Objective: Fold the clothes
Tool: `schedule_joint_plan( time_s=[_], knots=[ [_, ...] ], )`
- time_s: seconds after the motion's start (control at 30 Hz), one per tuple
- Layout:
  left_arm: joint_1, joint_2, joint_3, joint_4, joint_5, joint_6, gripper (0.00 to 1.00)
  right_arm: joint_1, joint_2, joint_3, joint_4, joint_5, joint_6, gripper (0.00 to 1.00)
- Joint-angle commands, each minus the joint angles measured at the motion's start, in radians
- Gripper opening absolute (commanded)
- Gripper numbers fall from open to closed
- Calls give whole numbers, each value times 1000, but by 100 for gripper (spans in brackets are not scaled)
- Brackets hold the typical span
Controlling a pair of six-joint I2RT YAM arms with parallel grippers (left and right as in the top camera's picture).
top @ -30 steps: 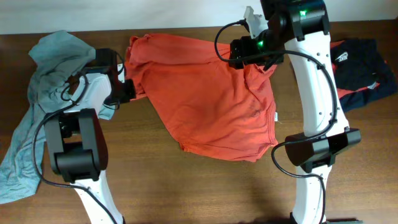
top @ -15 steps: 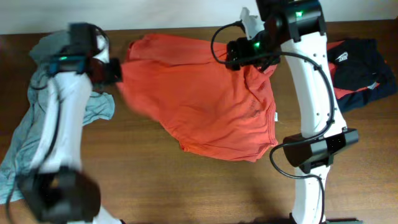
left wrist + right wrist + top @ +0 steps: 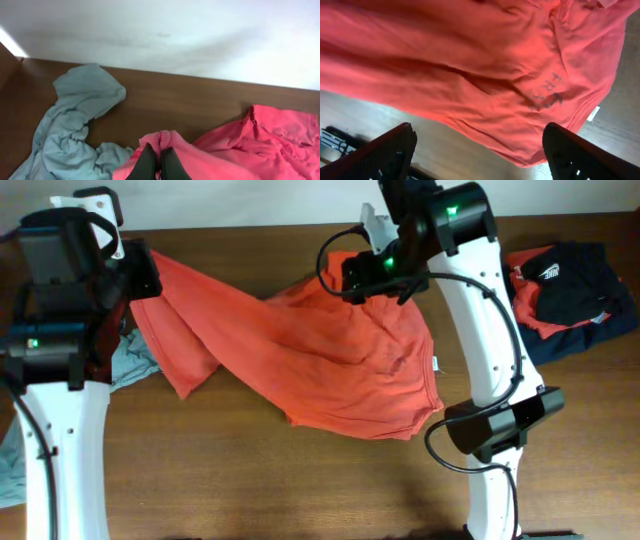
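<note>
An orange-red shirt [image 3: 330,360] lies spread on the wooden table, and its left edge is lifted. My left gripper [image 3: 140,272] is shut on a bunched fold of that edge and holds it up above the table's back left. The left wrist view shows the dark fingers [image 3: 156,162] pinching the shirt [image 3: 240,150]. My right gripper [image 3: 362,275] hovers open over the shirt's back right part. The right wrist view shows its fingers [image 3: 480,142] wide apart above the shirt [image 3: 470,65], touching nothing.
A grey-blue garment [image 3: 125,362] lies crumpled at the left, partly hidden under my left arm. It also shows in the left wrist view [image 3: 75,125]. A dark navy and red garment [image 3: 570,280] lies at the back right. A white wall [image 3: 175,30] runs behind the table.
My left arm has risen and swung left and back, lifting the shirt's left edge off the table. My right arm has shifted a little to the left.
</note>
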Motion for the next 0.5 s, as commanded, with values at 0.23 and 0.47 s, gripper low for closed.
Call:
schedule_joint_plan(
  time_s=[0.23, 0.47],
  knots=[
    [0, 101, 7, 5, -26, 16, 1, 8, -158, -6, -6, 100, 102, 85],
    [0, 107, 7, 13, -31, 16, 1, 9, -366, -298, -6, 110, 201, 85]
  ],
)
